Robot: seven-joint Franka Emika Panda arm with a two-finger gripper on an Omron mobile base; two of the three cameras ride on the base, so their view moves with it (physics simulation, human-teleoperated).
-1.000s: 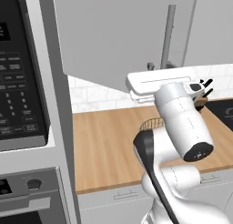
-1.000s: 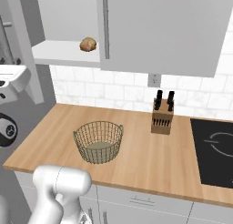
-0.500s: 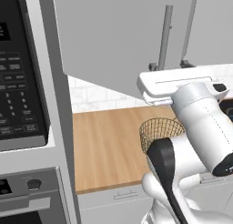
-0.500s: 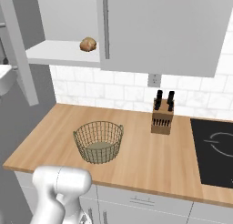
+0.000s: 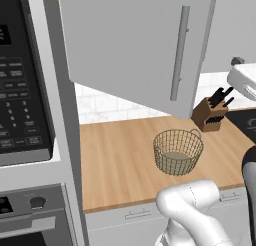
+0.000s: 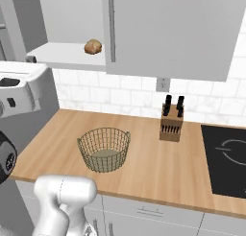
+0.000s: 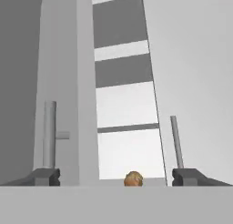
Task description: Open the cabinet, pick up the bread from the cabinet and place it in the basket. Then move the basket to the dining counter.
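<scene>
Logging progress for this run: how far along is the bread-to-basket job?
Done: the cabinet door stands swung open. In hand: the open pincer faces the bread, which sits on the shelf. Left: grasp it, drop it into the empty basket on the worktop, then carry the basket to the dining counter.

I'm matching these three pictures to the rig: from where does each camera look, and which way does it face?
Left base view: behind the arm's left, facing the open cabinet door, basket and microwave; white arm low right.
Right base view: behind the arm's right, facing bread on the shelf, knife block, cooktop; arm at left.
Hand view: along the open gripper toward the bread.
Both base views share basket and knife block.
</scene>
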